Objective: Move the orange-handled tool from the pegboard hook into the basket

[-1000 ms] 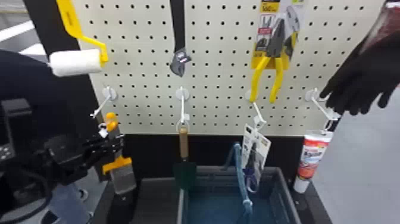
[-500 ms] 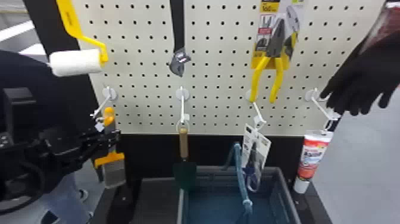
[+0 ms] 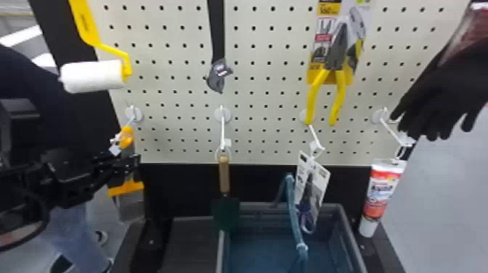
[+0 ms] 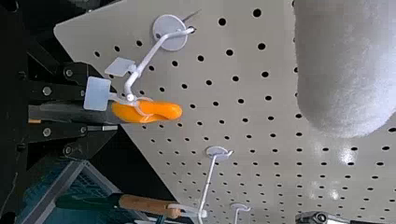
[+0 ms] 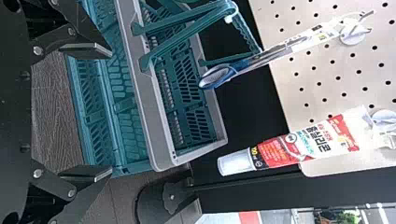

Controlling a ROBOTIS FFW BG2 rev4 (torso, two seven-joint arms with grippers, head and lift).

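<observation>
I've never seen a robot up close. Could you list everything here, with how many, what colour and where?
Pegboard: one, cream, behind everything
Hooks: four, white, lower row
Paint roller: one, yellow and white, upper left
Grey-headed tool: one, black shaft, top middle, kind unclear
Pliers: one, yellow handles, upper right
Glove: at least one, black, far right
Scraper: one, orange, leftmost hook
Trowel: one, wood and green, second hook
Scissors: one, blue handles, third hook
Tube: one, red and white, rightmost hook
Basket: one, teal, grey rim, below
Left gripper: one, black, closed on the scraper's handle
Right gripper: one, black, open near the basket
</observation>
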